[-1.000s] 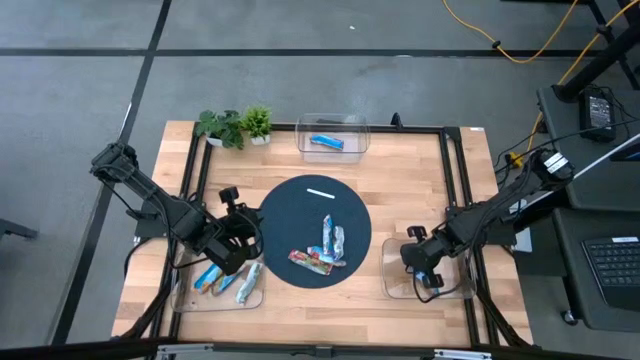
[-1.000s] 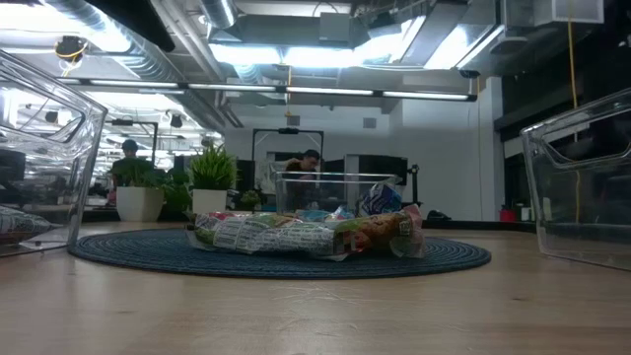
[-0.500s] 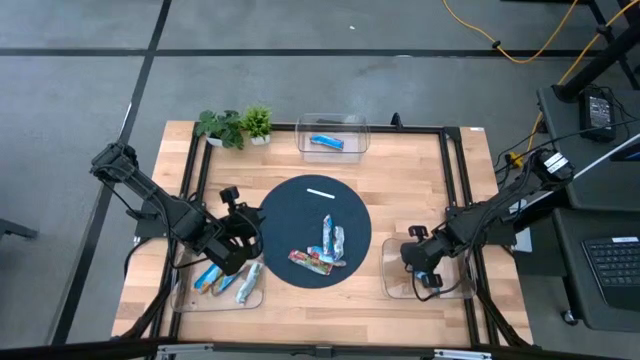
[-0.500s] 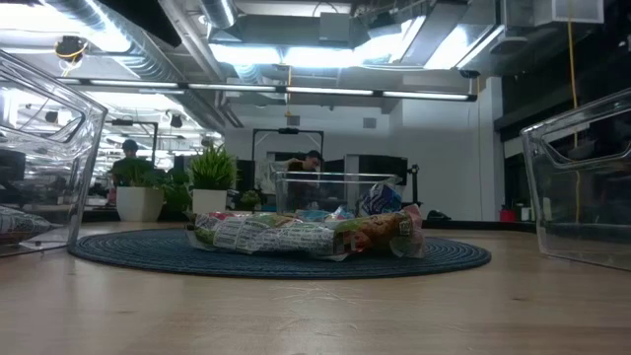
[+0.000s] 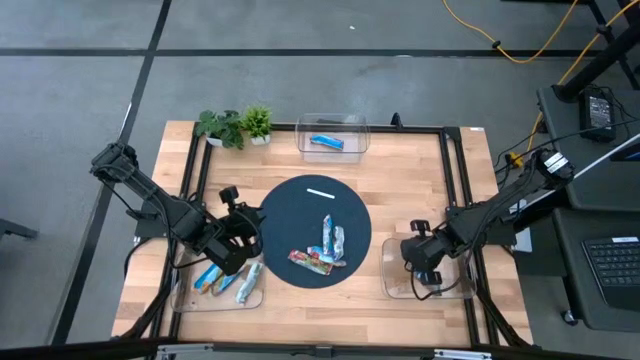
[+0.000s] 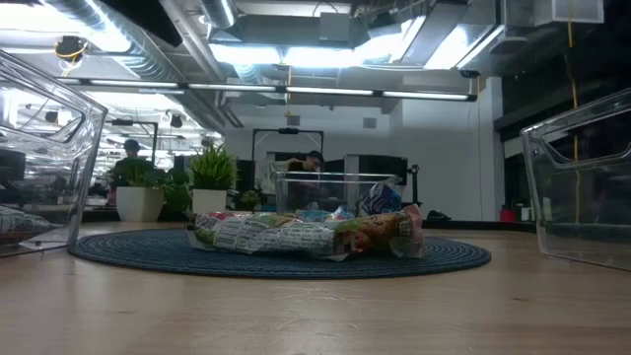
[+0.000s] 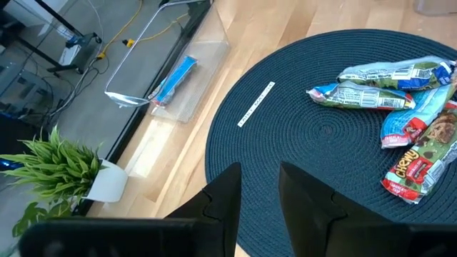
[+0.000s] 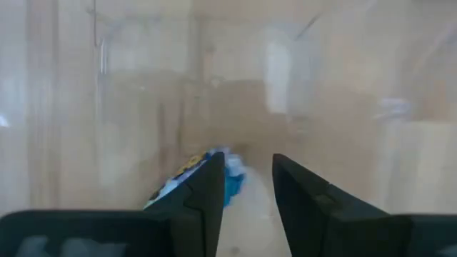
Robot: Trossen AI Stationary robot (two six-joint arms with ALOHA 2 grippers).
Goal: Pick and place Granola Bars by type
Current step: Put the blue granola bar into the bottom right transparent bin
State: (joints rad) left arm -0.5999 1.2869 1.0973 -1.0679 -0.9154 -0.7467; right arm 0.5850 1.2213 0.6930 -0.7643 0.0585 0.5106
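Several granola bars (image 5: 320, 252) lie in a cluster on the round dark mat (image 5: 300, 215); in the low view the same bars (image 6: 306, 235) are side-on. More bars (image 5: 228, 280) lie in the clear left tray. One blue bar (image 5: 326, 142) lies in the far clear tray. My left gripper (image 5: 238, 238) hovers mostly shut at the mat's left edge with nothing between its fingers (image 7: 221, 196). My right gripper (image 5: 420, 262) is open inside the right clear tray (image 5: 455, 290), over a blue-wrapped bar (image 8: 232, 171). My right gripper stands open over the blue-wrapped bar's end (image 8: 234, 178), which shows just past one finger (image 8: 203, 193). Part of the bar is hidden behind that finger. Whether the finger touches the bar, I cannot tell.
A thin white strip (image 5: 320, 193) lies on the far part of the mat. Two potted plants (image 5: 235, 125) stand at the table's far left corner. Bare wood lies between the mat and the near edge. People show in the room beyond the table.
My right gripper has opened while staying in place over the right tray. The left arm and the bars on the mat have kept still.
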